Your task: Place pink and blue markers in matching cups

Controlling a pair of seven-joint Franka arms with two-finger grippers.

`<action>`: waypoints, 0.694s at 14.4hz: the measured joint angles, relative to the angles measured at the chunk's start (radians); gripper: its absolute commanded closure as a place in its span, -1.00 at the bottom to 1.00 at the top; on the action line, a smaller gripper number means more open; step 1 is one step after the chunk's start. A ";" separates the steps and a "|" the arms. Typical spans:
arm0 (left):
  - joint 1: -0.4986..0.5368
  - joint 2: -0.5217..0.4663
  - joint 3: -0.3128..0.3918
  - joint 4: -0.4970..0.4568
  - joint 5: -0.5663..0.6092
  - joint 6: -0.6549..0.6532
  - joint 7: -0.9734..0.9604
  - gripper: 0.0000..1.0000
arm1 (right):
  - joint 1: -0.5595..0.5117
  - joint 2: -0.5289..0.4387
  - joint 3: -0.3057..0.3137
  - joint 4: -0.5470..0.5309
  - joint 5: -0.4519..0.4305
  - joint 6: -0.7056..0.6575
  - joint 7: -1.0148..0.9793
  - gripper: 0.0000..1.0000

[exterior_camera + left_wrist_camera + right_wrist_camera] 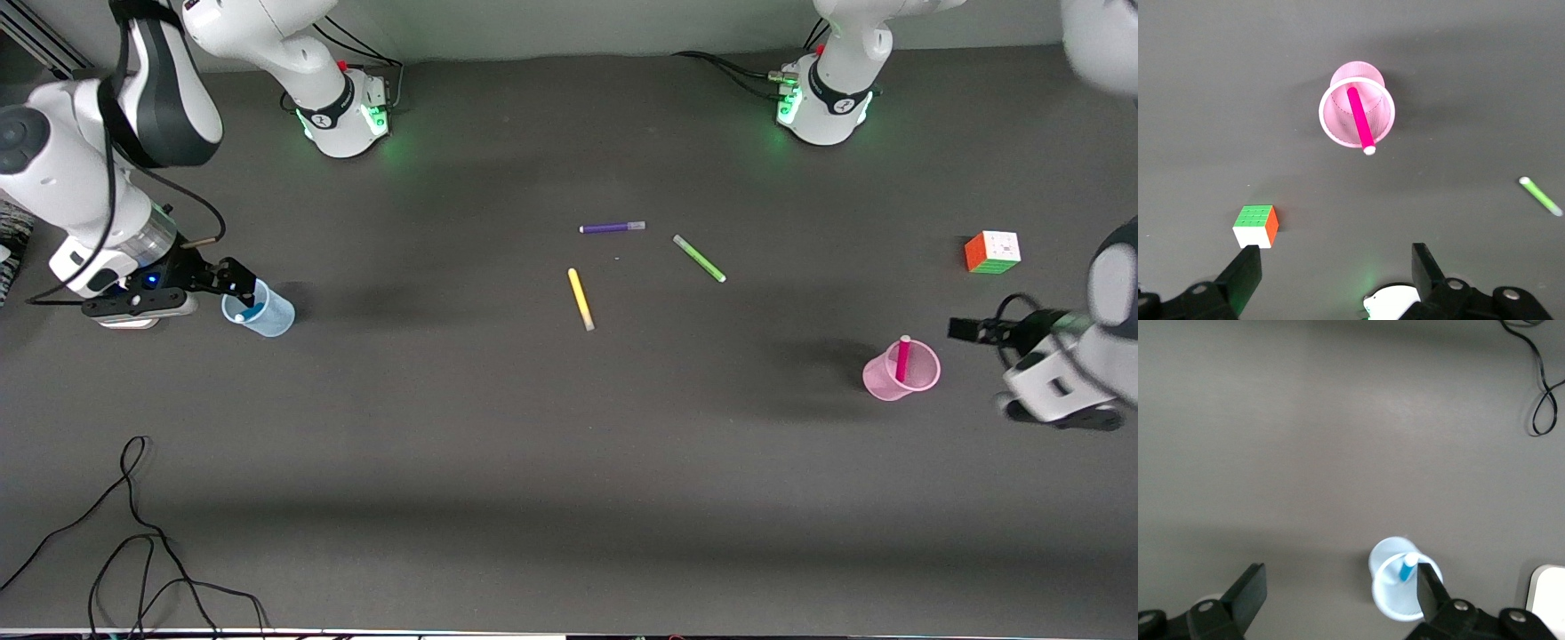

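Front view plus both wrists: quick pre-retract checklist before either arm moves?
1. Pink marker stands in the pink cup: ok.
2. Blue marker is in the blue cup: ok.
3. Left gripper open, holding nothing, clear of the pink cup: ok.
4. Right gripper open over the blue cup, both fingers well above its rim: ok.
5. Blue cup upright: ok.
6. Purple pen, green pen and yellow pen lie mid-table, apart from both cups: ok.
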 measured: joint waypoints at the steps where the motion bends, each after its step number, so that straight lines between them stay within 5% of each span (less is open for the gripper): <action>1: 0.002 -0.037 0.001 -0.008 -0.002 -0.003 0.005 -0.99 | -0.024 0.000 0.045 0.052 0.024 -0.057 0.007 -1.00; 8: 0.001 -0.279 0.000 -0.225 -0.024 0.133 0.011 -0.99 | -0.315 0.040 0.358 0.301 0.085 -0.302 0.018 -1.00; 10: -0.005 -0.320 -0.003 -0.249 -0.038 0.153 0.010 -0.99 | -0.365 0.079 0.386 0.367 0.130 -0.337 0.018 -1.00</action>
